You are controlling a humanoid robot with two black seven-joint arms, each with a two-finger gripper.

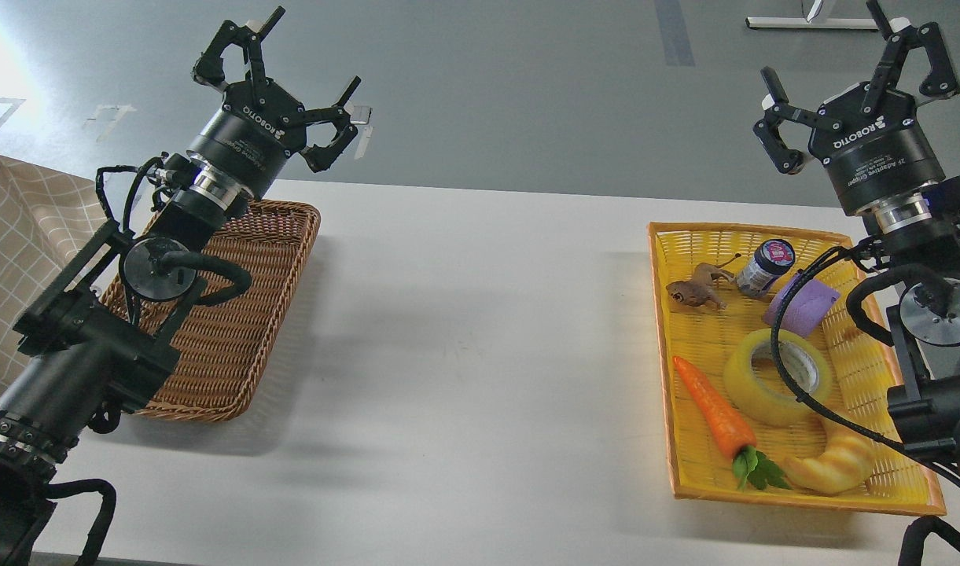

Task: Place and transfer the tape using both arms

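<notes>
Arms: two black arms are seen, one entering from the left edge and one from the right, both raised above the table.
Baskets: two are counted, a brown wicker basket on the left and a yellow basket on the right, well apart on the white table.
Bread: one pale croissant-shaped piece is laid at the near end of the yellow basket.
Carrot: one toy carrot with green leaves is laid beside the bread, along the basket's left wall.
Tape: one roll of translucent yellow tape is lying flat in the middle of the yellow basket, just beyond the bread; it is crossed by a black cable of the right arm.
Purple block: one block is set just beyond the tape.
Far end of yellow basket: one brown toy animal and one small dark jar are placed there.
Brown basket: it is partly covered by the left arm.
Left gripper: fingers are spread, nothing is held.
Right gripper: fingers are spread, nothing is held.
Cloth: a checked beige cloth is seen at the left edge.
</notes>
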